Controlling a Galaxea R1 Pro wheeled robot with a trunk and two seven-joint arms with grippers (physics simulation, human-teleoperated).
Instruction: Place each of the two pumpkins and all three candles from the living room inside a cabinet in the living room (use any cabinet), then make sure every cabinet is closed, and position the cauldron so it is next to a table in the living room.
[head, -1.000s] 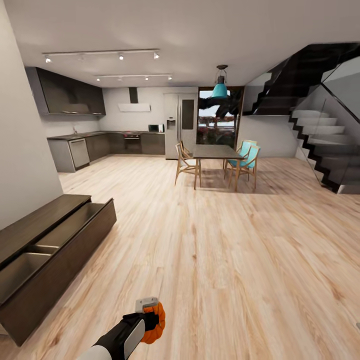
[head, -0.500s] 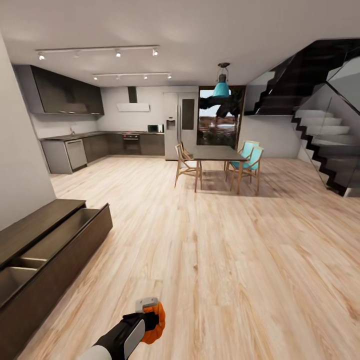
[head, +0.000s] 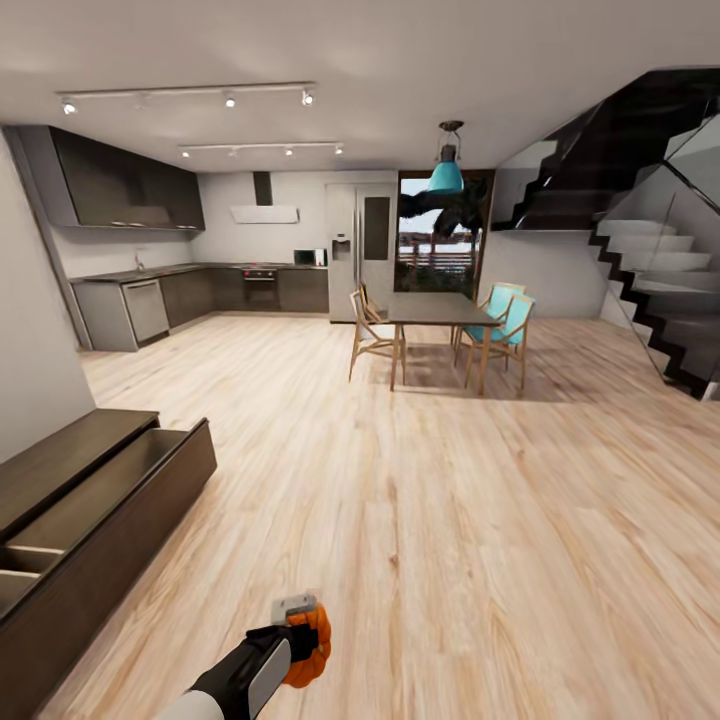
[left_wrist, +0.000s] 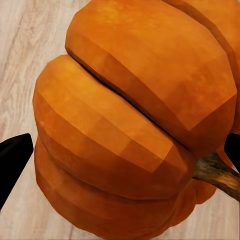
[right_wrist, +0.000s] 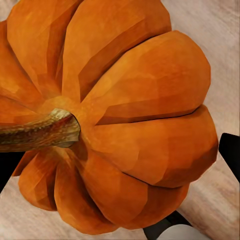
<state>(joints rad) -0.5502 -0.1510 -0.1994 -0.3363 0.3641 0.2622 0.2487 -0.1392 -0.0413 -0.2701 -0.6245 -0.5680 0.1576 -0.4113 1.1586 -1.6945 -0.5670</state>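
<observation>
My left gripper (head: 298, 640) sits low in the head view, shut on a small bright-orange pumpkin (head: 314, 646) above the wooden floor. In the left wrist view that pumpkin (left_wrist: 130, 115) bulges between two black fingertips (left_wrist: 12, 162), its stem to one side. In the right wrist view my right gripper (right_wrist: 117, 160) is shut on a second orange pumpkin (right_wrist: 135, 125), whose brown stem (right_wrist: 40, 131) points sideways. The dark-brown cabinet (head: 110, 530) stands along the left wall with its wide drawer (head: 90, 490) pulled open. Candles, cauldron and coffee table are out of view.
A bare plank floor (head: 450, 520) stretches ahead. Far off stand a dining table (head: 440, 310) with wooden and teal chairs, dark grey kitchen units (head: 200, 290) at the back left, a fridge (head: 360, 250) and a dark staircase (head: 650, 290) on the right.
The whole head view has shifted, so the camera moved: the cabinet now sits further left and lower in the picture. The left arm and its pumpkin keep the same pose.
</observation>
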